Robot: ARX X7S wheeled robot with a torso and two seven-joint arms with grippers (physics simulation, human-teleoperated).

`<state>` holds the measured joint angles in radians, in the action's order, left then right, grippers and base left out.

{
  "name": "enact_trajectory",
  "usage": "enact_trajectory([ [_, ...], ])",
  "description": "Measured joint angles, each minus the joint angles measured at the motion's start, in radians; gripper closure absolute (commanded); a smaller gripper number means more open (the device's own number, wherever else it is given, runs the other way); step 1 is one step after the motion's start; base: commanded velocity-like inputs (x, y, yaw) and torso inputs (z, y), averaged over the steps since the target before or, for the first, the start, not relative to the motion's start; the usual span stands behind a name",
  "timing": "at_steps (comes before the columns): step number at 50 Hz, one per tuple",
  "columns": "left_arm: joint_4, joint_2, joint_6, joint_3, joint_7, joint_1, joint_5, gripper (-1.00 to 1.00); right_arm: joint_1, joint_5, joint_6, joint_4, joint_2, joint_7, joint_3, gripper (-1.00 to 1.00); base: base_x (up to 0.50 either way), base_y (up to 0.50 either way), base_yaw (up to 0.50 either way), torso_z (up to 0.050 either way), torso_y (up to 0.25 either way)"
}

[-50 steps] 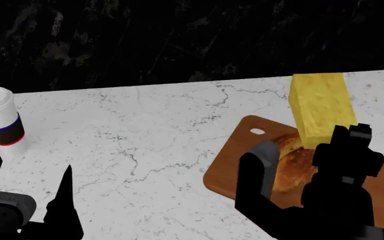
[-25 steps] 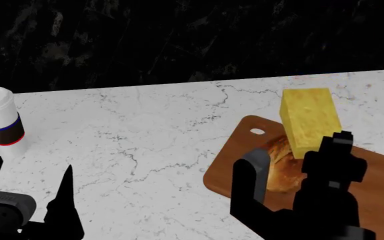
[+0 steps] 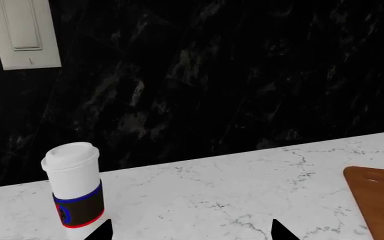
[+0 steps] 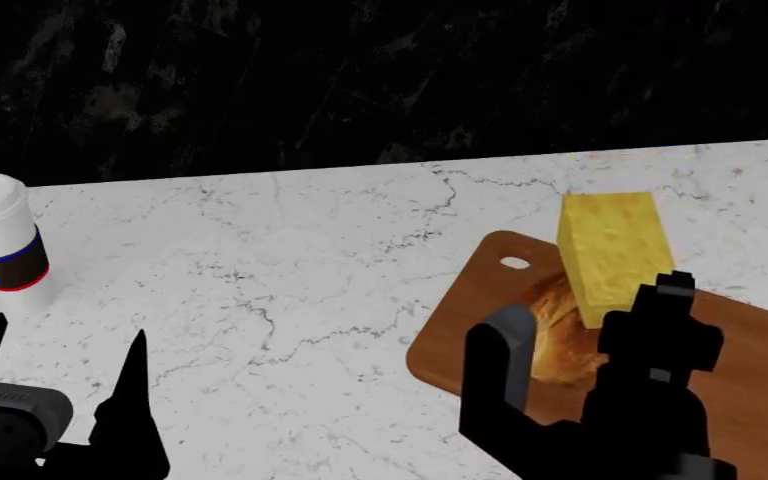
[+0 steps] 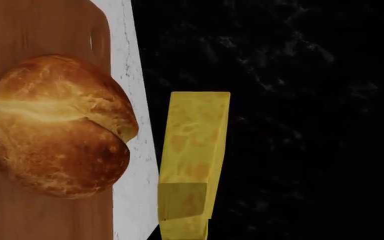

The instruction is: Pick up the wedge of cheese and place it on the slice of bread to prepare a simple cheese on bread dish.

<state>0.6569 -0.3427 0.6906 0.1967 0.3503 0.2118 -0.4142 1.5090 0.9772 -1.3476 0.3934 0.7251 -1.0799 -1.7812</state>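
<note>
At the lower right of the head frame you are seeing the right end effector [image 4: 584,345]: matte black, blocky, its near finger [image 4: 498,365] rounded with a grey-lit face. At the lower left, the left end effector [image 4: 57,375] is showing two thin, pointed black fingers above a dark grey rounded housing [image 4: 4,415].
</note>
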Motion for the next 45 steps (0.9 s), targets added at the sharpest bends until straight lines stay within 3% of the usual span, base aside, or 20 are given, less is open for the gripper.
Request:
enact_trajectory([
  [45, 0.000, -0.001, -0.008, 0.006, 0.011, 0.001, -0.014, -1.00, -0.052, -0.076, 0.103, -0.105, -0.032, 0.049, -0.058, 1.00, 0.02, 0.00, -0.01, 0.000, 0.000],
])
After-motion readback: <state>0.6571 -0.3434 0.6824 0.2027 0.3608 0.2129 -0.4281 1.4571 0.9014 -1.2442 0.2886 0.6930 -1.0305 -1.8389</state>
